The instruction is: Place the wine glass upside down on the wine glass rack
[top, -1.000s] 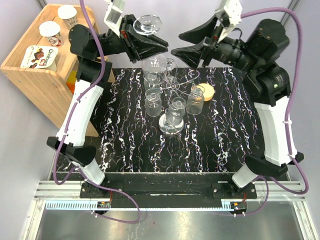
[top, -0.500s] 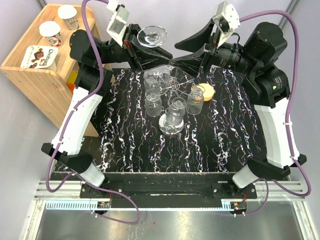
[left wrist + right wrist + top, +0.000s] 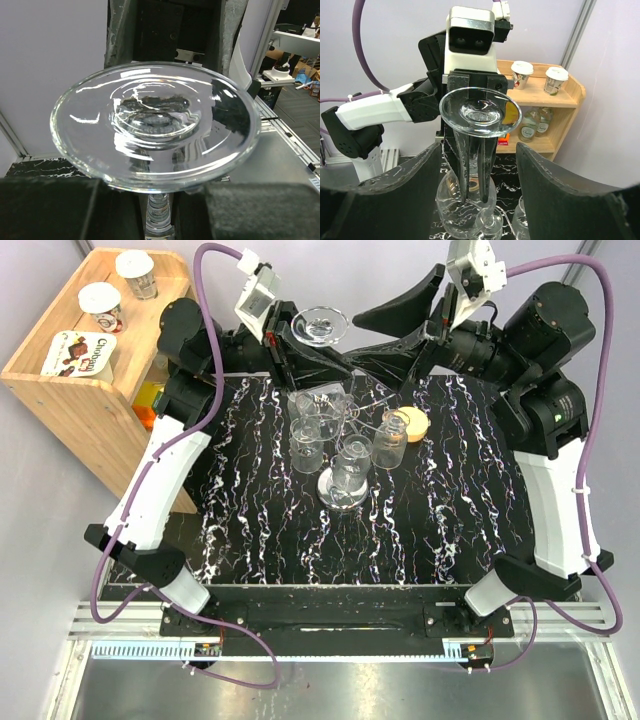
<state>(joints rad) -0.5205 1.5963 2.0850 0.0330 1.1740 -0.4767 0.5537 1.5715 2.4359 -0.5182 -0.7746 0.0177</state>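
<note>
- Left gripper [image 3: 160, 212]: jaws narrow, clamped on the stem of the wine glass [image 3: 155, 115]; its foot faces up above them.
- Right gripper [image 3: 479, 149]: jaws wide; wine glass ahead of them, touching neither.

Wooden shelf [image 3: 85, 425] with yogurt cups [image 3: 100, 305], black marbled table [image 3: 250, 540], glass jar [image 3: 390, 447]

wine glass [image 3: 155, 115]: clear glass, smooth and glossy, bright glints across its foot
left hand [image 3: 159, 220]: mine, matt black plastic, pads faintly grainy
right hand [image 3: 479, 150]: mine, matt black plastic, dull and smooth
wine glass rack [image 3: 335, 495]: shiny chrome wire, mirror-bright disc base
surface [image 3: 250, 530]: black marble look, white veins, slight sheen
shelf [image 3: 90, 410]: pale wood, matt, grain showing
cable [image 3: 356, 20]: smooth purple plastic sheath
</note>
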